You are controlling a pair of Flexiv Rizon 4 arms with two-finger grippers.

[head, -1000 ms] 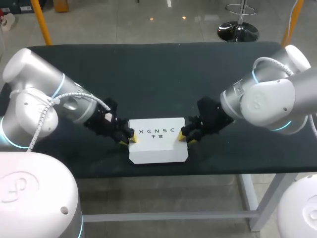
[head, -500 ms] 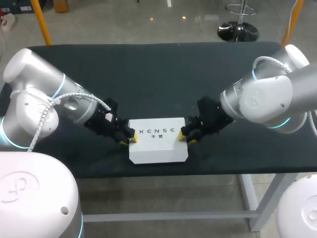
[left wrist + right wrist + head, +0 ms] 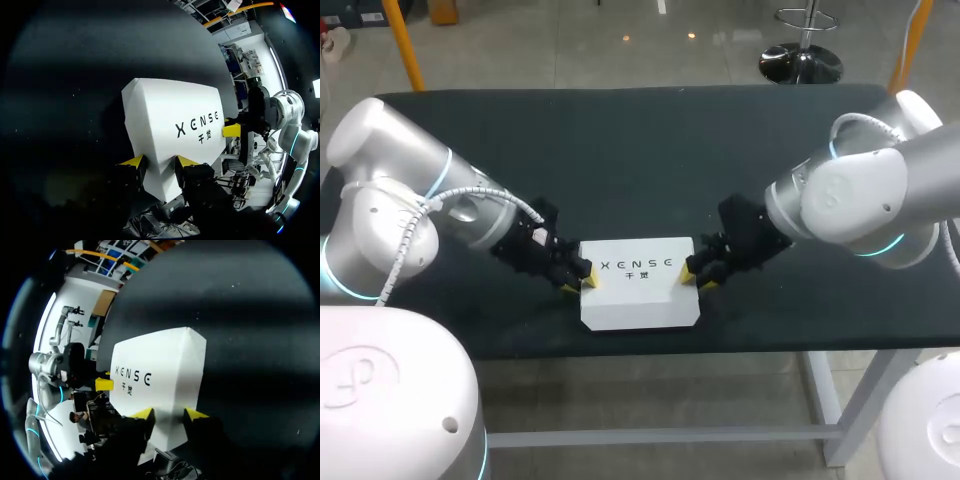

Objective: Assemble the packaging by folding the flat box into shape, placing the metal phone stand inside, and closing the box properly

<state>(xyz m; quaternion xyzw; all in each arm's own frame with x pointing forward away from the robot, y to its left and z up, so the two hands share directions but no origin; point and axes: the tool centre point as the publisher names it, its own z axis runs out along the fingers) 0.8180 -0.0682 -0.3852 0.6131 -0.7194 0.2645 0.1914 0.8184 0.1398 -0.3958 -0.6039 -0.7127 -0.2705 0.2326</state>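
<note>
Two grippers meet one white box (image 3: 638,285), which lies closed, printed face up, near the front edge of the dark table (image 3: 620,150). Left gripper (image 3: 578,279): positioned at the box's left end, fingers a narrow gap apart, the end edge pinched between both yellow tips (the left wrist view shows contact on each side). Right gripper (image 3: 694,273): positioned at the box's right end, likewise clamped on that edge with a narrow gap. Both arms come in low from the table's sides.
</note>
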